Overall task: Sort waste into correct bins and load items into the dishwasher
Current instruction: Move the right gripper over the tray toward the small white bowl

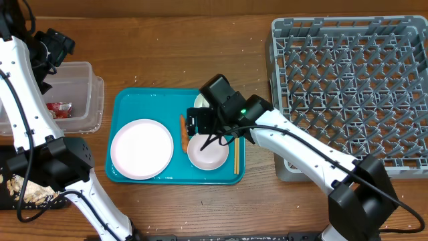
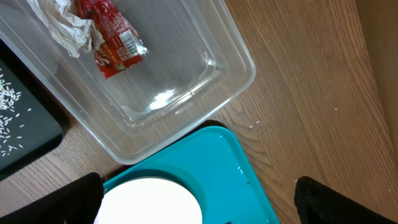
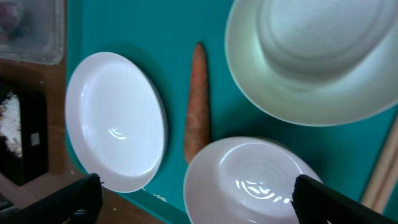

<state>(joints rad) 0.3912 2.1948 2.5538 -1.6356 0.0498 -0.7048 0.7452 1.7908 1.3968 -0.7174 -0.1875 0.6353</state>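
Waste sorting is looking like the step in hand: I am hovering my right hand [image 3: 196,200], wide open, over the carrot stick [image 3: 198,99] lying on the teal tray [image 1: 127,100] between the plate [image 3: 115,121] on its left and the near bowl [image 3: 249,180]. Its near tip is crowding that bowl's rim, so the next move is calling for a pinch at the far half, where bare tray is showing; my left hand [image 2: 199,202] is idling wide open above the tub [image 2: 205,81].

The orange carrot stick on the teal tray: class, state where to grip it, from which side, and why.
Take the carrot stick mid-length from above, fingers across its narrow width. It lies flat between the plate and a bowl whose rim crowds one end; its middle has bare tray either side.
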